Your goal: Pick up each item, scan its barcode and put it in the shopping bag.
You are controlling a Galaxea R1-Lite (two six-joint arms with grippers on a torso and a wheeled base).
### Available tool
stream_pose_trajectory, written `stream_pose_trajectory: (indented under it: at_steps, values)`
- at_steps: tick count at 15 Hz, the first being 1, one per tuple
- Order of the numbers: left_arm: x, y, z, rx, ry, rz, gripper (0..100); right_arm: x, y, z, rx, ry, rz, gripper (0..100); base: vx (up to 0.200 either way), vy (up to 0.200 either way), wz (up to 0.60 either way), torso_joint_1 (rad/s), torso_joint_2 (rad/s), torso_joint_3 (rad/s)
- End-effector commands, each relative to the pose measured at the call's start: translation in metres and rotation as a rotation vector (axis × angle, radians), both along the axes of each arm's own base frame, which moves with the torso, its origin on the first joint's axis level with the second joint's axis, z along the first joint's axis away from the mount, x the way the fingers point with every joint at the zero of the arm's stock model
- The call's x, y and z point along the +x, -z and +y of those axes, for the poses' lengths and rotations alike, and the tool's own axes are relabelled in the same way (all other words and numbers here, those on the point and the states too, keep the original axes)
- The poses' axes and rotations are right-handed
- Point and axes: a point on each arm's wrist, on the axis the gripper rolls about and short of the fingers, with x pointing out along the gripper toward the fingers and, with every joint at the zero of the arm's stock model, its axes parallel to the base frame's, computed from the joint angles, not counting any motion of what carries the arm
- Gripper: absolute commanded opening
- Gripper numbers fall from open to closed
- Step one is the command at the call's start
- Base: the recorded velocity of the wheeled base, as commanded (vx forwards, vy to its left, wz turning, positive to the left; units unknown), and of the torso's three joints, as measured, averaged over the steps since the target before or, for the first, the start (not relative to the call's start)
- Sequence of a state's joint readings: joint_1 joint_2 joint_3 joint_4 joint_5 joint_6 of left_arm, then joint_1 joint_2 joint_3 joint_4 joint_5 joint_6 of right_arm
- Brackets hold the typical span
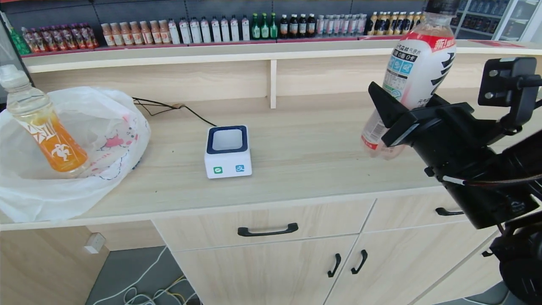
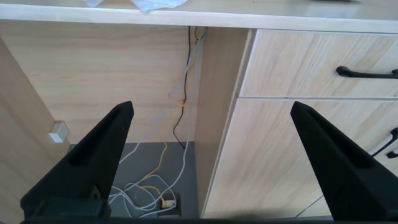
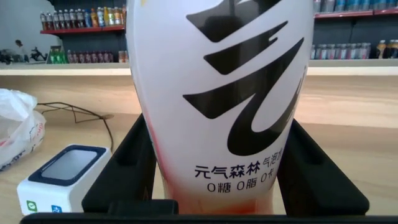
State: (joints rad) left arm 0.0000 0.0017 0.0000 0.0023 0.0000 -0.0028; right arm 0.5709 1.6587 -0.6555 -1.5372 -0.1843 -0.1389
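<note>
Above the right end of the worktop (image 1: pixel 305 148), found the right end effector (image 1: pixel 408 106) clamped on a pale pink drink bottle (image 1: pixel 417 55), dark cap up, tilted a little, base off the wood. Noted black fingers (image 3: pixel 124 174) pressed against both sides of the white label.

Near mid-worktop, saw a small white scanner (image 1: pixel 228 151) with a dark blue rim, window facing up, well apart from the held bottle and lower than it. Traced a black cable (image 1: pixel 169 106) from behind it toward the raised rear ledge (image 1: pixel 271 53).

At the left end, found a white plastic shopping bag (image 1: pixel 114 127), mouth open, with an orange drink bottle (image 1: pixel 42 127) leaning inside, cap above the bag's rim. Judged the scanner to lie between the held bottle and the bag, touching neither.

Above worktop level on the left, found the left end effector (image 2: pixel 211 143) spread wide and empty, aimed at the cabinet front (image 2: pixel 298 155) under a drawer with a black handle (image 2: pixel 367 73). Saw loose white and yellow wires (image 2: pixel 149 186) on the floor in the open gap beside the cabinet.

Behind the worktop, made out rows of bottled drinks (image 1: pixel 254 27) on a store shelf.
</note>
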Motion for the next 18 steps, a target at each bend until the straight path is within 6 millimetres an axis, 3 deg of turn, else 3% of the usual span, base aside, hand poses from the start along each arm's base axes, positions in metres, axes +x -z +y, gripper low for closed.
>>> stream_pose_trajectory:
  at_steps: [1, 11, 14, 16, 18]
  values:
    - [0.000, 0.000, 0.000, 0.000, 0.000, -0.001, 100, 0.002, 0.003, 0.001, -0.005, 0.001, 0.005, 0, 0.000, 0.200, 0.00, 0.007, 0.00, -0.002]
    - [0.000, 0.000, 0.000, 0.000, 0.000, -0.001, 100, 0.005, -0.014, 0.000, 0.084, 0.072, -0.032, 0, 0.000, 0.200, 0.00, 0.004, 0.00, 0.003]
    - [0.000, 0.000, 0.000, 0.000, 0.000, -0.001, 100, 0.003, -0.004, -0.001, 0.066, 0.072, -0.002, 0, 0.000, 0.200, 0.00, 0.004, 0.00, 0.001]
    - [0.000, 0.000, 0.000, 0.000, 0.000, -0.001, 100, 0.004, -0.020, 0.000, 0.111, 0.086, -0.043, 0, 0.000, 0.200, 0.00, 0.005, 0.01, 0.002]
    - [0.000, 0.000, 0.000, 0.003, 0.000, -0.001, 100, 0.003, -0.019, -0.003, 0.103, 0.091, -0.026, 0, 0.000, 0.000, 0.00, 0.000, 0.00, 0.000]
